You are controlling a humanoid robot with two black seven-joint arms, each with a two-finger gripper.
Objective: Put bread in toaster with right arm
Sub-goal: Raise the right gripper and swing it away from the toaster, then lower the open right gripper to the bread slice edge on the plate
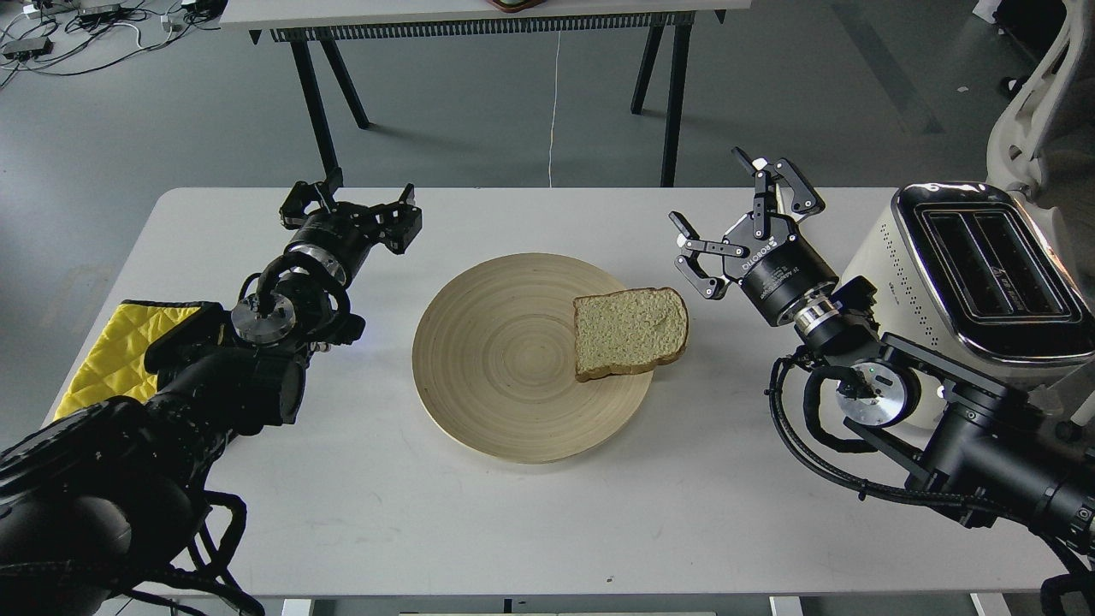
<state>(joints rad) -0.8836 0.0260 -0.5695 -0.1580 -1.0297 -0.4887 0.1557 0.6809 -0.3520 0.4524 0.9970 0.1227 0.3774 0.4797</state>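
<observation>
A slice of tan bread (630,332) with a brown crust lies flat on the right side of a round pale wooden plate (496,359) in the middle of the white table. My right gripper (710,198) hovers open just right of and behind the bread, fingers spread wide and holding nothing. The cream-white toaster (967,274) with a chrome top stands at the table's right edge, both slots showing, right behind my right arm. At the table's left my left gripper (349,205) is open and empty.
A yellow quilted cloth (120,342) lies at the table's left edge, partly under my left arm. Behind the white table (428,513) stand the black legs of another table (325,111). A white chair (1039,111) is at the far right.
</observation>
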